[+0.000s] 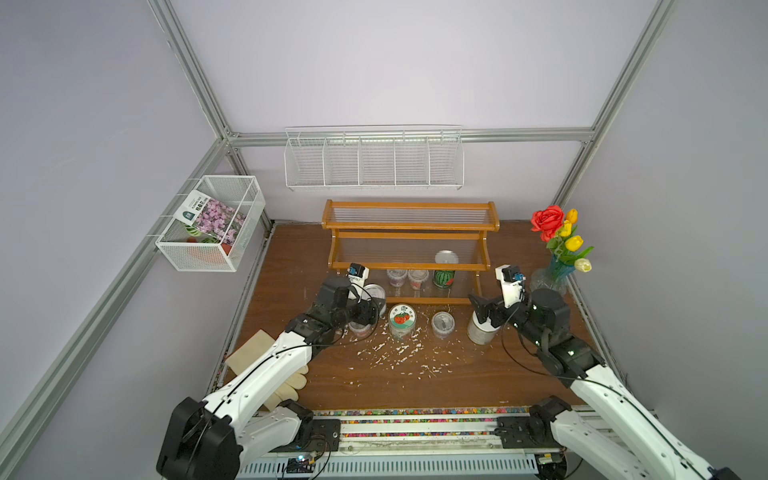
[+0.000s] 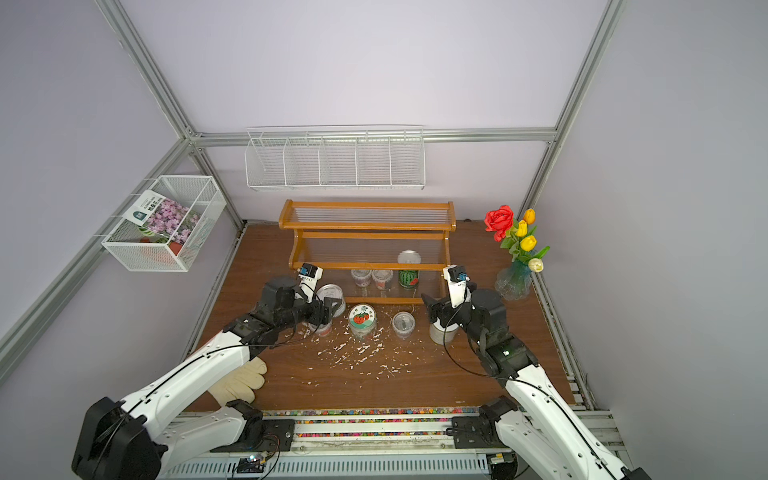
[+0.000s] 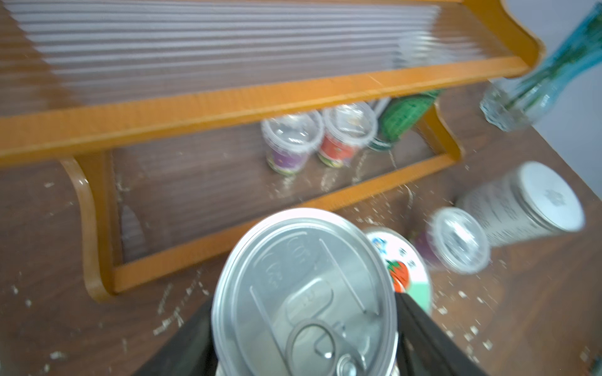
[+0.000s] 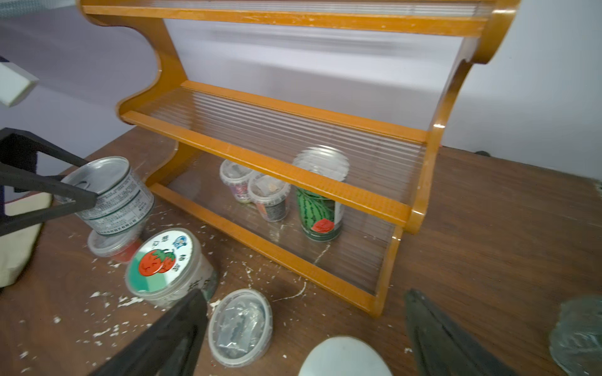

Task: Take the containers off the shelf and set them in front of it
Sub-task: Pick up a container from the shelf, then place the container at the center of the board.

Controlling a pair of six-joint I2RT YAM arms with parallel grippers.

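The left gripper [image 3: 303, 319] is clamped on the silver pull-tab can [image 4: 110, 195], holding it tilted just above a red-labelled clear cup [image 4: 112, 249] in front of the left end of the shelf [image 1: 409, 226]. The right gripper [image 4: 303, 304] hangs with its jaws wide apart over the white-lidded tin [image 3: 527, 201], before the right end. The fruit-labelled jar [image 1: 401, 320] and another clear cup [image 1: 442, 324] stand between them; two lidded cups [image 4: 236, 179] and the watermelon-print can [image 4: 321, 208] sit on the bottom tier.

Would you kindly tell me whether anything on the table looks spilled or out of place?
White flakes are scattered over the table in front of the shelf, mostly near the fruit-labelled jar, like a spill. A cream glove lies at the table's near left edge, partly under the left arm.
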